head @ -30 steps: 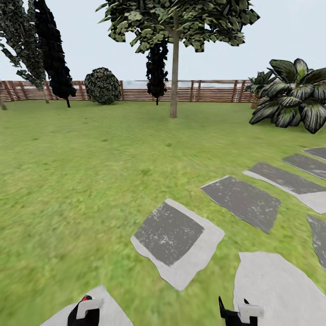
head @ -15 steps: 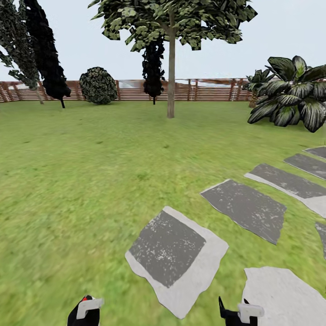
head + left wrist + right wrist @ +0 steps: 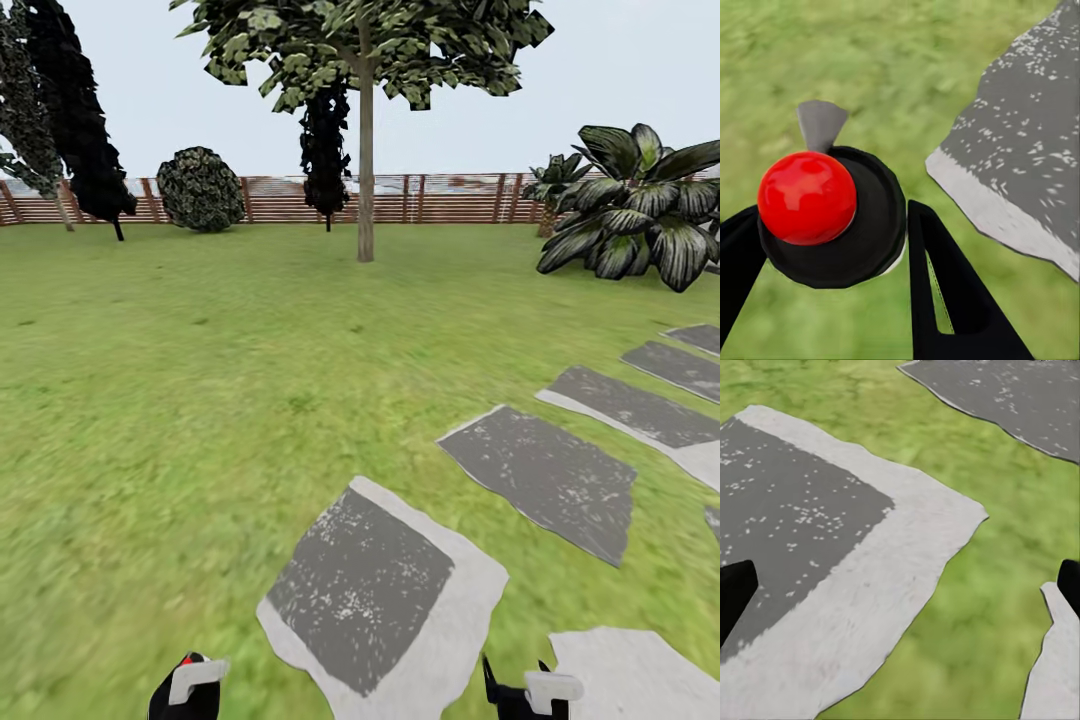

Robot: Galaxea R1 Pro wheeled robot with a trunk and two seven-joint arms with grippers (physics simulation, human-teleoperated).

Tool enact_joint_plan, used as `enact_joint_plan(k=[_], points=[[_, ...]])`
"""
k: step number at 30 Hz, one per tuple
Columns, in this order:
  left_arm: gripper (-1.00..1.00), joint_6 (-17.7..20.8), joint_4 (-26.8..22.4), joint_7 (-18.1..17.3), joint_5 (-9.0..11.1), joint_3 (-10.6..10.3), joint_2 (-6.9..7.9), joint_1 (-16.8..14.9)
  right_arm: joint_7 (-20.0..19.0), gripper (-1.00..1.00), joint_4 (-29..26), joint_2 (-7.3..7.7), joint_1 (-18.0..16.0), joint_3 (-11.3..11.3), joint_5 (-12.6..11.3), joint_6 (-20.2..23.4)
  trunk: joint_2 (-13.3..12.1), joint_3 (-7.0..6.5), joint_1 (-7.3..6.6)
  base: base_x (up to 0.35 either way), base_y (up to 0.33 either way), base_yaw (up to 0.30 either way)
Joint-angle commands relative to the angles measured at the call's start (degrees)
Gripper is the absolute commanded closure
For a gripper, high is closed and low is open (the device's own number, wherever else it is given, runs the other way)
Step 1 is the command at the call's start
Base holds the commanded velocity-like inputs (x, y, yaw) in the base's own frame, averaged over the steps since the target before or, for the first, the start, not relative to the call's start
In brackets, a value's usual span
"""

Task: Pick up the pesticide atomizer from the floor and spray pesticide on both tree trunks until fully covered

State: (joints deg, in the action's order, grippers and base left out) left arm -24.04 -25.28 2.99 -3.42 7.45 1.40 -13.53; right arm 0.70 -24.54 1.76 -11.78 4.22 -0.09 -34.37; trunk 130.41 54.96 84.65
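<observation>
Forward travel had carried the camera on, grey paving slabs (image 3: 365, 590) sliding nearer. Left gripper (image 3: 832, 247) was clamped on a black, red-capped pesticide atomizer (image 3: 832, 214) between its jaws; right gripper (image 3: 900, 585) stood wide, empty. Pale-trunked leafy tree (image 3: 365, 160) lay well ahead: approach squarely, nozzle kept forward.

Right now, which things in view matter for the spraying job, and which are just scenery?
For the job: pesticide atomizer, gripped in the left end effector; pale tree trunk.

Just scenery: paving slabs; fence; round bush; broad-leaved plant; slim dark trees.
</observation>
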Motion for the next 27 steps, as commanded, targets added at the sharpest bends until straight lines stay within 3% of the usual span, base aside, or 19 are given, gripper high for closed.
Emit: enact_joint_plan(k=[1,27], points=[[1.0,0.0,0.0,0.0,0.0,0.0,0.0,0.0,0.0,-1.0,0.0,0.0,0.0,0.0,0.0,0.0,0.0,0.0,0.0,0.339,0.0,0.0],[1.0,0.0,0.0,0.0,0.0,0.0,0.0,0.0,0.1,-1.0,0.0,0.0,0.0,0.0,0.0,0.0,0.0,0.0,0.0,0.339,0.0,0.0]])
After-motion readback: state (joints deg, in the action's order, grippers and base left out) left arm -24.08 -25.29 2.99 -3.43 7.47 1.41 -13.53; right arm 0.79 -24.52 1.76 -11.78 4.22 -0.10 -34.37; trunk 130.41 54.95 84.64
